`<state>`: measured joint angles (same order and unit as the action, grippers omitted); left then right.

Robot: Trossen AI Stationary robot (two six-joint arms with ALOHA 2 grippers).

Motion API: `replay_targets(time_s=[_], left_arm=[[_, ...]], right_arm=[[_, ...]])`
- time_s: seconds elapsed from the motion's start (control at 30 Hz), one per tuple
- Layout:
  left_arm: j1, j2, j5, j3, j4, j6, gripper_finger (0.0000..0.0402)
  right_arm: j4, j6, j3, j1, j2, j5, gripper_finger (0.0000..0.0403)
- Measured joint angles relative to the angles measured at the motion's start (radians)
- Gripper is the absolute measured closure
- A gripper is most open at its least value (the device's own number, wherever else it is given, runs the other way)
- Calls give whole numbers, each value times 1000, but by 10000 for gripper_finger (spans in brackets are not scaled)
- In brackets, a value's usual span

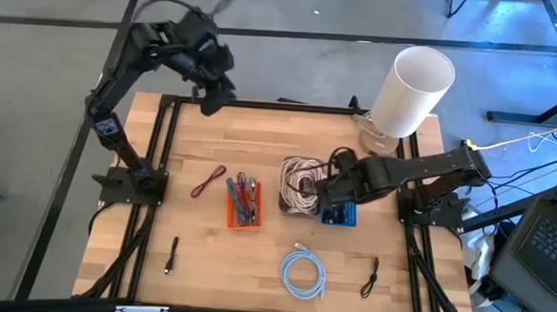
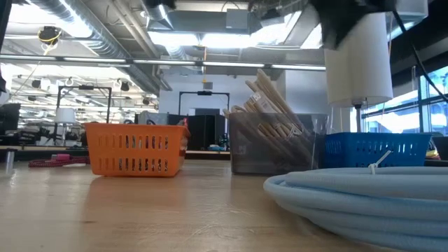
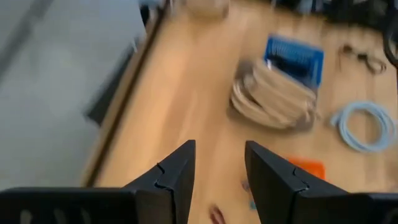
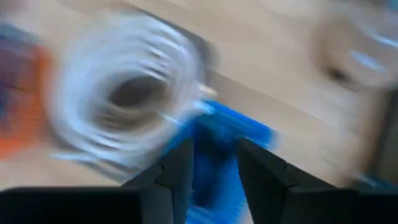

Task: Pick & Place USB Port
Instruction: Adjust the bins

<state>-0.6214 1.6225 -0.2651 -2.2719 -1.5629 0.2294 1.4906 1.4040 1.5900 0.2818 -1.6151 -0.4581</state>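
1. The blue basket (image 1: 339,215) is sitting on the wooden table (image 1: 260,145) toward its right side, just beside the clear bin (image 1: 299,186) holding a beige coiled cable. Which item is the USB port cannot be told from these views.
2. The right gripper (image 1: 326,190) is hovering over the back edge of the blue basket, next to the clear bin. In the right wrist view its fingers (image 4: 174,171) are standing a little apart with only the blue basket (image 4: 224,140) showing between them; nothing is seen pinched.
3. The orange basket (image 1: 244,204) is lying left of the clear bin and is holding several coloured cables.
4. A red cable (image 1: 207,181) is lying on the table left of the orange basket.
5. A light blue coiled cable (image 1: 303,273) is resting near the front edge; a small black cable (image 1: 372,276) is lying to its right, and a short black connector (image 1: 172,256) is lying well to its left.
6. A white cylinder (image 1: 412,91) is standing at the back right corner.
7. The left gripper (image 1: 215,97) is hanging above the back left edge of the table, its fingers (image 3: 177,177) parted and holding nothing.
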Motion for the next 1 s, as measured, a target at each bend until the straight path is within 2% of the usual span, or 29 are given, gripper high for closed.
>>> replay_targets(time_s=[0.07, 0.17, 0.33, 0.43, 0.53, 0.7, 0.77, 0.83, 0.93, 1.0], left_arm=[[9, -13, 7, 83, -7, -29, 270], [36, -65, 13, 271, 8, -57, 270], [76, -253, 64, 673, 208, -169, 271], [94, -434, 74, 890, 335, -250, 277], [116, -659, 129, 1057, 462, -331, 291], [146, -1067, 192, 1282, 747, -530, 317], [153, -1188, 213, 1365, 739, -629, 325], [155, -1266, 224, 1445, 621, -760, 332], [155, -1338, 213, 1558, 514, -932, 344], [155, -1353, 160, 1641, 508, -997, 352]], right_arm=[[93, 56, -9, 18, -1, 30, 285], [72, 54, -65, 42, 20, 39, 300], [71, 60, -197, 50, 88, 103, 339], [82, 66, -296, 51, 178, 167, 368], [40, 80, -379, 51, 314, 170, 395], [-82, 147, -497, 50, 538, 130, 396], [-124, 161, -553, 50, 591, 132, 399], [-148, 169, -613, 51, 617, 155, 399], [-163, 185, -701, 50, 630, 194, 401], [-201, 186, -760, 50, 630, 224, 401]])
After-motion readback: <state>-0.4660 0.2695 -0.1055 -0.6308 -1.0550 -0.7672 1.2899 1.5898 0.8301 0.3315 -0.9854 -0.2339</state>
